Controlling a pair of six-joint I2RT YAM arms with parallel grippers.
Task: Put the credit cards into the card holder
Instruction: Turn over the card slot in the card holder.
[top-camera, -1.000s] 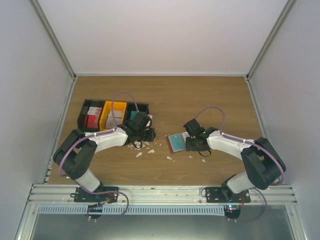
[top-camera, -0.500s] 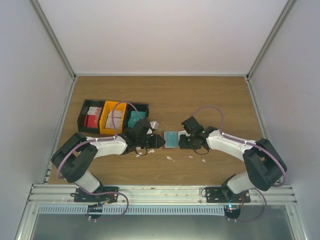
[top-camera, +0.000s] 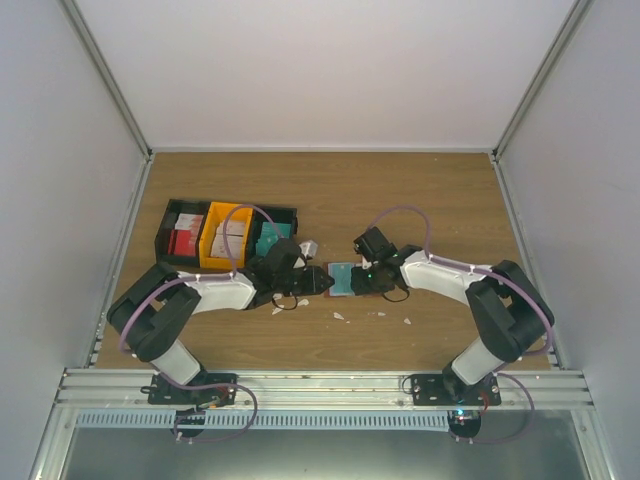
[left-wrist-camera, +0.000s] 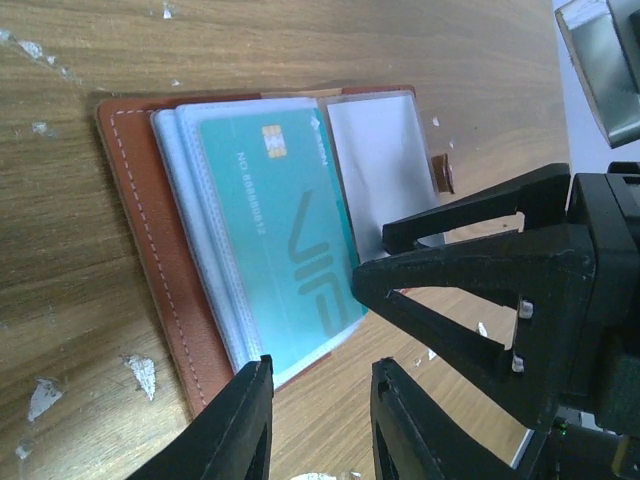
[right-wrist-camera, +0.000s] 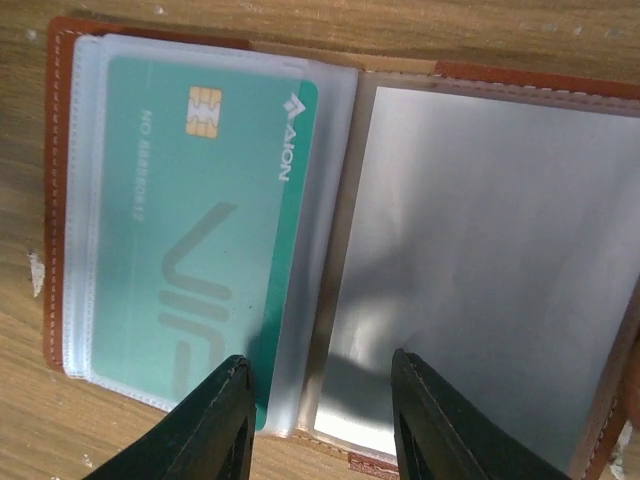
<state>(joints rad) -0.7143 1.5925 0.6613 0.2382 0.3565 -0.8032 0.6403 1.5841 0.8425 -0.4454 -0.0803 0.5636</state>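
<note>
Top external view: card holder (top-camera: 324, 282) lies open on the table (top-camera: 400, 190), about mid-width, w/ both arms reaching in to it from either side. L gripper (top-camera: 306, 282) is at its left edge, R gripper (top-camera: 366, 280) over its right half. A row of black and orange bins (top-camera: 225, 235) stands behind and to the left of the holder, w/ more cards (top-camera: 183, 240) inside. White scraps (top-camera: 340, 316) lie on the wood just in front of it.

Left wrist view: holder (left-wrist-camera: 130, 200) is brown leather w/ clear sleeves. A teal card (left-wrist-camera: 280, 240) w/ a chip lies on the sleeve stack, seemingly under the top plastic. L gripper (left-wrist-camera: 318, 375) hangs over the holder's near corner, jaws partly apart, wood showing btwn them and nothing gripped. R gripper (left-wrist-camera: 372, 262) comes in from the opposite side, fingers spread over the holder's clear window half.

Right wrist view: teal card (right-wrist-camera: 190, 230) fills the holder's (right-wrist-camera: 57, 200) left half, and the right half is a grey window pocket. R gripper (right-wrist-camera: 318, 365) sits over the holder's centre fold, jaws roughly half apart, one finger over each half, gripping nothing.
</note>
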